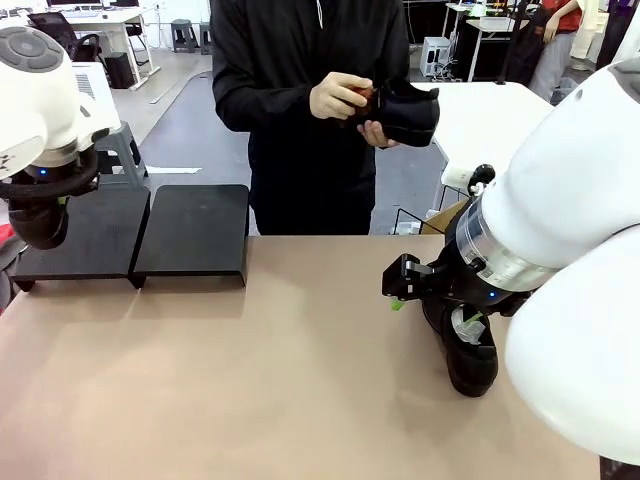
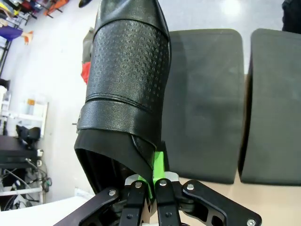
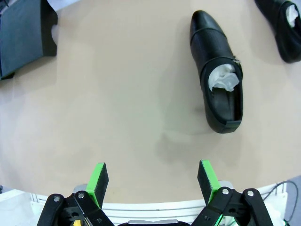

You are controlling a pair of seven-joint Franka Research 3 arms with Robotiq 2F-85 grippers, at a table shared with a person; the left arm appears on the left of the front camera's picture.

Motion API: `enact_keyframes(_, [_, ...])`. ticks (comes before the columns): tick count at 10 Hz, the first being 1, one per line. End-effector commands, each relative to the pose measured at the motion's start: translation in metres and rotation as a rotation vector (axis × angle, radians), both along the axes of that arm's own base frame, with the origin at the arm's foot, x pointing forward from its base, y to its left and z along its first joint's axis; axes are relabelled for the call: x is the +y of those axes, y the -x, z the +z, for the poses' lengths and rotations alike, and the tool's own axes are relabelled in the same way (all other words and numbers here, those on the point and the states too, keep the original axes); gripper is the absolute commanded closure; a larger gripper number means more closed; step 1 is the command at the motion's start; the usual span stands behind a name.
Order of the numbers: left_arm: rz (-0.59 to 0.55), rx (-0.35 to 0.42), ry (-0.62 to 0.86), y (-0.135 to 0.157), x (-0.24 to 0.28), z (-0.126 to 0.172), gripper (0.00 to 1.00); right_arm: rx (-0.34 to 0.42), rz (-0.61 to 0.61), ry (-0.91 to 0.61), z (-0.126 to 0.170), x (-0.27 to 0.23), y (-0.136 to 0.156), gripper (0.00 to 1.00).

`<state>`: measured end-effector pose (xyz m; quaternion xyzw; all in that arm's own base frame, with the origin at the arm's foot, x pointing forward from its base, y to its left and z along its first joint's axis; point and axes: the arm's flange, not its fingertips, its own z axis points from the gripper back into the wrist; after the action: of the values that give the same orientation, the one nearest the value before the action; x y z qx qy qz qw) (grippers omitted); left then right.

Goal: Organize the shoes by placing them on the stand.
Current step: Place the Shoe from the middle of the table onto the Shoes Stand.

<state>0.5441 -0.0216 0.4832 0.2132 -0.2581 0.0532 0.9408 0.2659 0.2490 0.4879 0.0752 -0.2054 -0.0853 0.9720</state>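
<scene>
Shoe [image 2: 127, 70] hangs by the edge of the stand [image 2: 202, 103], pinched at its thin rim by the left fingers [image 2: 159, 165]. It could slip out and fall. Right fingers [image 3: 100, 181] are apart above the surface [image 3: 117, 94].

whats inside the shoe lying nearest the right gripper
Whitish paper stuffing shows in the opening of the shoe. How far it reaches toward the toe cannot be seen: the leather upper covers that.
</scene>
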Motion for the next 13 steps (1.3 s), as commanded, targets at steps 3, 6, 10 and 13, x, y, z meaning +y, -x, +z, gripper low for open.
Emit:
enact_keyframes(3, [-0.057, 0.044, -0.06, -0.036, 0.017, -0.011, 1.0, 0.009, 0.018, -0.016, 0.001, -0.001, -0.003, 0.0])
enact_keyframes(6, [-0.05, 0.073, -0.027, -0.043, 0.029, -0.028, 1.0, 0.009, 0.018, -0.016, 0.001, -0.001, -0.003, 0.0])
enact_keyframes(10, [-0.044, 0.05, 0.03, -0.038, 0.045, -0.049, 1.0, 0.009, 0.018, -0.016, 0.001, -0.001, -0.003, 0.0])
enact_keyframes(13, [-0.062, 0.051, 0.059, -0.038, 0.047, -0.065, 1.0, 0.009, 0.018, -0.016, 0.001, -0.001, -0.003, 0.0])
